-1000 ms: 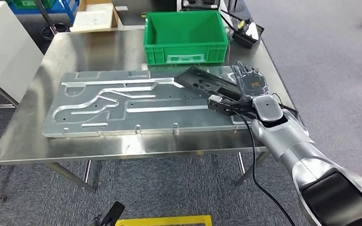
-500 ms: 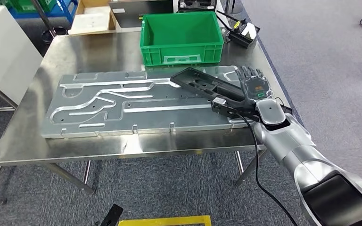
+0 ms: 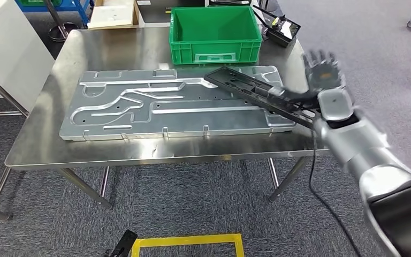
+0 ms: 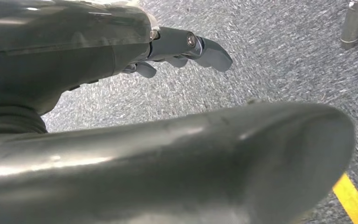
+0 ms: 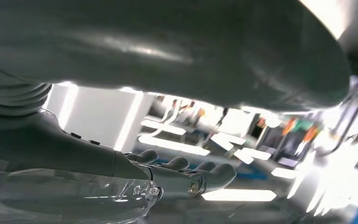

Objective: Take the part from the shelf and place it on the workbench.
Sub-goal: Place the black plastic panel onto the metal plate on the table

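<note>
The black part (image 3: 257,91) lies across the big metal plate (image 3: 155,107) on the workbench (image 3: 112,48), its near end just beside the right hand (image 3: 324,80), whose fingers are spread and hold nothing. Placement looks done; drawing the arm clear comes next. The left hand (image 4: 186,46) hangs over the floor, fingers loosely apart.

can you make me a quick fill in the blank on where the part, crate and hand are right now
1. The black part lies on the large ___ plate.
2. The crate at the workbench's far edge is ___ in colour.
3. The right hand has its fingers ___.

Missing words: metal; green; spread
</note>
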You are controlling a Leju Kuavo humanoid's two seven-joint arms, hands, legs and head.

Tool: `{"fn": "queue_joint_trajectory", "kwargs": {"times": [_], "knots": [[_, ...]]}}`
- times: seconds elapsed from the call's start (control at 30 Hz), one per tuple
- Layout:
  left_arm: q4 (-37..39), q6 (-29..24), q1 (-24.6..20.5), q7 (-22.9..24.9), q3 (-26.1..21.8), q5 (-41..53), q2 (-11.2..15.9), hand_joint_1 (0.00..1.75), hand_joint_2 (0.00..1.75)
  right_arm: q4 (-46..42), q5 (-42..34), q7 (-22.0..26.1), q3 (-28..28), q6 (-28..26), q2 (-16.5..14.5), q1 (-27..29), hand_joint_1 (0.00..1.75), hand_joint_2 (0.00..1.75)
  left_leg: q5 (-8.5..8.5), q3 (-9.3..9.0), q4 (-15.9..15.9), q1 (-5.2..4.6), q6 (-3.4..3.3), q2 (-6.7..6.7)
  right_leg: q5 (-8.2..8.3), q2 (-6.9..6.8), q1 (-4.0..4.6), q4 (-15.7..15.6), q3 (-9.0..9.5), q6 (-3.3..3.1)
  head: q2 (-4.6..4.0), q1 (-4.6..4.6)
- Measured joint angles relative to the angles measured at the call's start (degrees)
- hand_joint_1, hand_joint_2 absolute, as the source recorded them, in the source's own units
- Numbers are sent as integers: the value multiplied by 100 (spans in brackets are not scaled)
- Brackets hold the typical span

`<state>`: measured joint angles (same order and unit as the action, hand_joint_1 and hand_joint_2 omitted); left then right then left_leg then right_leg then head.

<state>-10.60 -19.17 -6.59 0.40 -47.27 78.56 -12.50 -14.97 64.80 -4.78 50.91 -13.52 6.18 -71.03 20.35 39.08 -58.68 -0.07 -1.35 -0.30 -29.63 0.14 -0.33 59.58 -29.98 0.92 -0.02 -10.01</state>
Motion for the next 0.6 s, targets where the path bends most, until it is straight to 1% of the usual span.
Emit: {"fn": "queue_joint_trajectory", "kwargs": {"times": [0.03, 0.07, 0.1, 0.13, 0.17, 0.2, 0.23, 0.27, 0.3, 0.33, 0.37, 0.4, 0.43, 0.47, 0.5, 0.53, 0.57, 0.6], "knots": [[0, -1, 0, -8, -4, -2, -4, 0, 0, -20, 28, 16, -19, -43, 77, -81, 0, 0, -56, 15, 22, -1, 29, -1, -6, -3, 19, -131, 49, -14, 0, -2], [0, -1, 5, -17, -9, -7, -6, 0, 0, -39, 51, 33, -39, -91, 152, -137, 0, 0, -119, 23, 53, 5, 59, -5, 39, -9, 26, -164, 26, -30, 0, -3], [0, -2, 13, -27, -15, -18, -7, 0, 0, -54, 64, 49, -59, -144, 233, -176, 0, 0, -137, 39, 67, 10, 92, -9, 101, -25, 15, -190, -7, -59, 0, -1], [0, -4, 27, -37, -21, -32, -9, 0, 0, -75, 73, 68, -78, -201, 311, -200, 0, 0, -69, 77, 32, 12, 124, -10, 157, -41, -1, -215, -41, -95, 0, -1], [0, -5, 42, -45, -27, -46, -9, 0, 0, -107, 80, 85, -104, -268, 396, -215, 0, 0, 122, 139, -117, 16, 153, -10, 227, -58, -21, -237, -94, -131, 0, -1], [0, -7, 54, -52, -33, -59, -9, 0, 0, -143, 85, 110, -136, -336, 486, -224, 0, 0, 413, 226, -395, 25, 181, -5, 296, -74, -39, -250, -158, -157, 0, -1], [0, -8, 61, -56, -38, -67, -9, 0, 0, -175, 90, 137, -168, -390, 576, -232, 0, 0, 720, 323, -756, 35, 203, -2, 355, -78, -39, -248, -231, -170, 0, -1], [0, -9, 64, -59, -45, -70, -9, 0, 0, -201, 93, 158, -198, -427, 665, -239, 0, 0, 972, 407, -1176, 47, 224, 0, 419, -84, -39, -243, -313, -168, 0, -1], [0, -9, 67, -59, -53, -73, -9, 0, 0, -216, 95, 173, -219, -445, 739, -243, 0, 0, 1086, 444, -1518, 57, 242, 1, 482, -88, -39, -237, -396, -163, 0, -1], [0, -9, 71, -60, -62, -73, -9, 0, 0, -226, 97, 182, -229, -450, 800, -244, 0, 0, 1060, 405, -1704, 65, 254, 2, 544, -89, -40, -227, -482, -155, 0, -1], [0, -10, 71, -60, -70, -73, -9, 0, 0, -239, 99, 187, -240, -452, 849, -244, 0, 0, 938, 273, -1709, 71, 257, 3, 608, -84, -42, -216, -574, -144, 0, -1], [0, -10, 66, -60, -75, -73, -9, 0, 0, -256, 101, 191, -252, -453, 888, -243, 0, 0, 783, 45, -1494, 74, 249, 3, 665, -74, -44, -202, -655, -128, 0, -1], [0, -10, 55, -60, -79, -74, -8, 0, 0, -278, 103, 193, -266, -454, 920, -244, 0, 0, 698, -261, -1119, 74, 230, 2, 715, -65, -45, -186, -721, -106, 0, -2], [0, -11, 42, -60, -80, -74, -7, 0, 0, -301, 104, 193, -286, -458, 956, -247, 0, 0, 715, -595, -653, 65, 203, -1, 760, -57, -41, -169, -772, -76, 0, -1], [0, -13, 33, -63, -81, -82, -5, 0, 0, -323, 105, 193, -306, -477, 993, -252, 0, 0, 785, -851, -277, 52, 173, -4, 806, -55, -38, -163, -801, -43, 0, -1], [0, -17, 28, -72, -84, -97, -4, 0, 0, -345, 101, 201, -328, -519, 1033, -256, 0, 0, 863, -1011, -21, 35, 145, -9, 854, -57, -37, -165, -818, -8, 0, 1], [0, -21, 30, -85, -90, -121, -4, 0, 0, -375, 86, 231, -356, -590, 1097, -255, 0, 0, 891, -1066, 102, 15, 114, -14, 906, -60, -35, -175, -828, 30, 0, 2], [0, -25, 36, -102, -100, -150, -5, 0, 0, -413, 57, 277, -391, -684, 1182, -247, 0, 0, 848, -1036, 110, 17, 72, -15, 941, -62, -43, -200, -840, 68, 0, 2]]}}
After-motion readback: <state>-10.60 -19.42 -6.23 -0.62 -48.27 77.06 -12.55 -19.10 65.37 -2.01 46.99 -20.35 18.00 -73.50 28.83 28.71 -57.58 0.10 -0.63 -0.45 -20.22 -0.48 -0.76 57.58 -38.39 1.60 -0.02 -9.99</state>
